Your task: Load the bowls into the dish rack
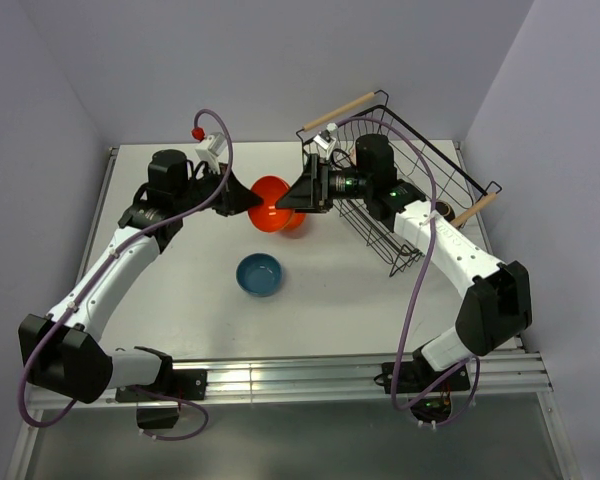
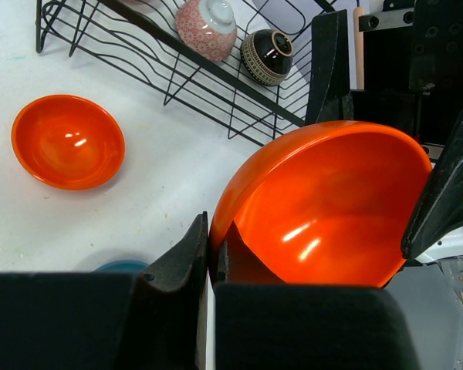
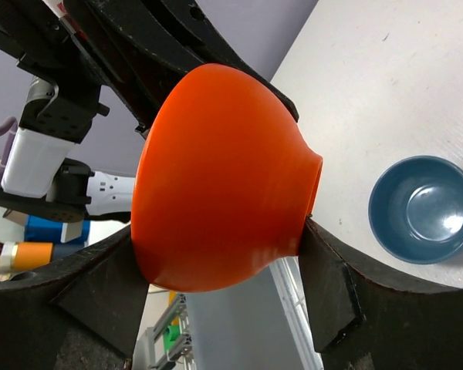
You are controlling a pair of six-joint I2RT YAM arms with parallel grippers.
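Observation:
A plain orange bowl (image 1: 269,207) (image 2: 332,208) (image 3: 216,169) hangs above the table between my two grippers. My left gripper (image 1: 248,200) (image 2: 210,231) is shut on its rim, one finger inside and one outside. My right gripper (image 1: 298,195) (image 3: 216,247) spans the bowl from the other side, one finger against the rim and the other against the foot. A second orange bowl (image 2: 68,141) (image 1: 296,224) rests on the table just below. Nearer the front sits a blue bowl (image 1: 259,274) (image 3: 423,208). The dish rack (image 1: 410,160) (image 2: 177,85) stands at the back right, holding a pink patterned bowl (image 2: 206,27) and a dark brown bowl (image 2: 267,56).
The rack's wooden handles (image 1: 348,108) stick out at its far and near ends. Grey walls close in the table on the left, back and right. An aluminium rail (image 1: 280,378) runs along the table's near edge by the arm bases.

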